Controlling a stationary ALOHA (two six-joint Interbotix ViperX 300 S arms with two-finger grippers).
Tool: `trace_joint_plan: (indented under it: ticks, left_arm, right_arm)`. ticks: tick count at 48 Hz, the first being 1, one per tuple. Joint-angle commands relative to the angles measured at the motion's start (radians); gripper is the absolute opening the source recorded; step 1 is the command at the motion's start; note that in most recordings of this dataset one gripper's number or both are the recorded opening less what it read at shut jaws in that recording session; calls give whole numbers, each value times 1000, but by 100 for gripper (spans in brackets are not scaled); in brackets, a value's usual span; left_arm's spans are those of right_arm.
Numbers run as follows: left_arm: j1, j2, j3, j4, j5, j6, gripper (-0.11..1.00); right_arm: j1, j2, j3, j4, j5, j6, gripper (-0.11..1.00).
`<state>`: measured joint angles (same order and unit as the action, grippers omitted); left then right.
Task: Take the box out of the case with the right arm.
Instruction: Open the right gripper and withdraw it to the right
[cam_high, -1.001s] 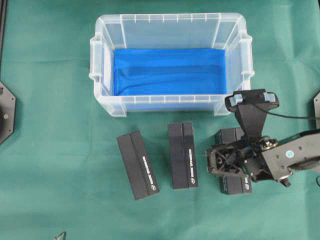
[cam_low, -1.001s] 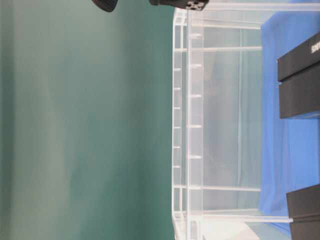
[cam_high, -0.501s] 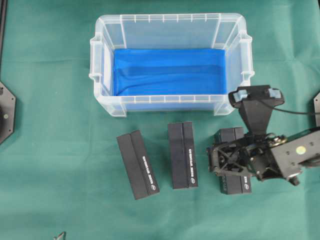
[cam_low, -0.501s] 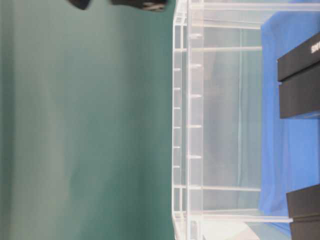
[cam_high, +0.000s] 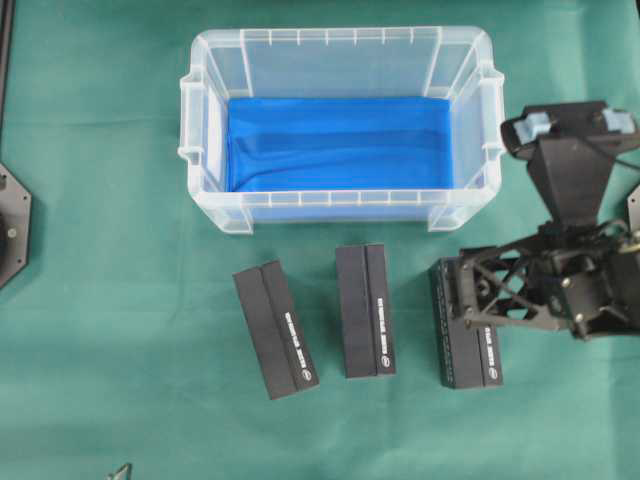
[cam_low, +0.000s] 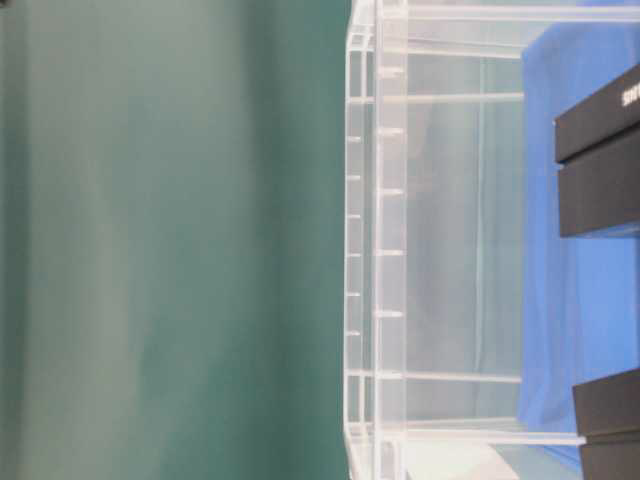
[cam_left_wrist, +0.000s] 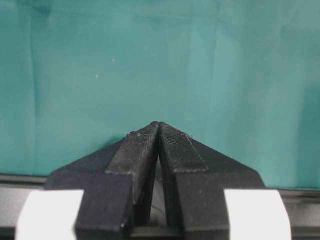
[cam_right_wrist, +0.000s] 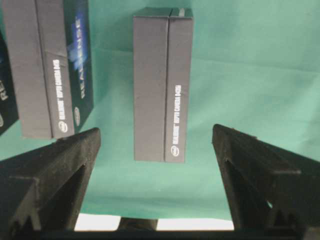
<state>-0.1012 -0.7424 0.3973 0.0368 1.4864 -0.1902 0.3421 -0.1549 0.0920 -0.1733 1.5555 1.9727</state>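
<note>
Lettering on the boxes is the first thing I check: white print runs along the long side of each, and through the right wrist camera I can make out "REALSENSE" in blue on one and "DEPTH CAMERA D435" in small white type, though the finest print stays blurred

I count three boxes, all black, slim and rectangular, each with a seam down its length. All three lie on the green counter (cam_high: 100, 300), outside the case (cam_high: 210, 210) and just in front of its near wall: the left box (cam_high: 275, 329) tilted, the middle box (cam_high: 365, 310) roughly straight, the right box (cam_high: 460, 325) nearest my right arm

One case: clear plastic, rectangular, rim handles at both ends, its floor lined in bright blue (cam_high: 335, 140); from overhead nothing lies in it

The right claw (cam_high: 465, 295) is spread wide, holding nothing, its lattice fingers overlapping the right box's edge in the overhead view; whether they touch it I cannot tell. The left claw (cam_left_wrist: 159, 131) is pressed together, tips meeting, over bare green cloth, well away from the case
</note>
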Motion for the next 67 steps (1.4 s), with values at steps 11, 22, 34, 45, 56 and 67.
trace_joint_plan:
  ticks: [11,22,34,45,56,67]
  left_arm:
    - [0,2,-12,3,-6,-3,0]
    - [0,2,-11,3,-6,-3,0]
    - [2,3,-11,3,-6,-6,0]
    - [2,2,-11,3,-6,-6,0]
    - [2,3,-11,3,-6,-6,0]
    - [2,2,-11,3,-6,-6,0]
  right_arm:
    - [-31,-17,-35,-5,-2,-48,87]
    - [-29,-41,-5,6,9,-40,87]
    - [-5,-158,114,28,9,12,87]
    - [37,-272,222,28,34,78,87]
    - [58,-296,245,23,40,106,87]
    - [23,-301,249,2,40,84,87]
